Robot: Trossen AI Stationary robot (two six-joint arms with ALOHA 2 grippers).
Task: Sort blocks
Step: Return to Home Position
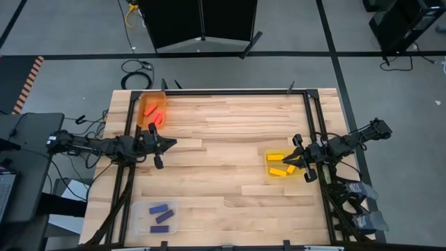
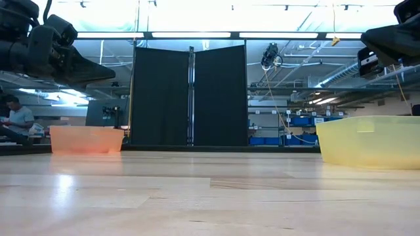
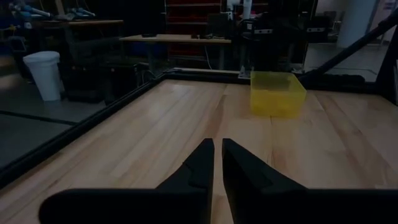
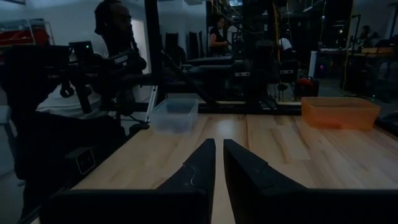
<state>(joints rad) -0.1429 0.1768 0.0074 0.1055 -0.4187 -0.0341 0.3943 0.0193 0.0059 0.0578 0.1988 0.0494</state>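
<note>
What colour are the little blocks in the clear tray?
Purple; the blocks show best in the high view.

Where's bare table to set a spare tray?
Bare: the middle, between left claw and yellow tray; also the stretch right of the clear tray. Crowded: right claw over the yellow tray's edge, left claw by the orange tray.

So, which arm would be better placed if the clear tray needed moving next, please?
Left. The clear tray sits on that arm's side, nearer the left gripper; the right gripper hovers by the yellow tray, across the table. Both are empty.
</note>
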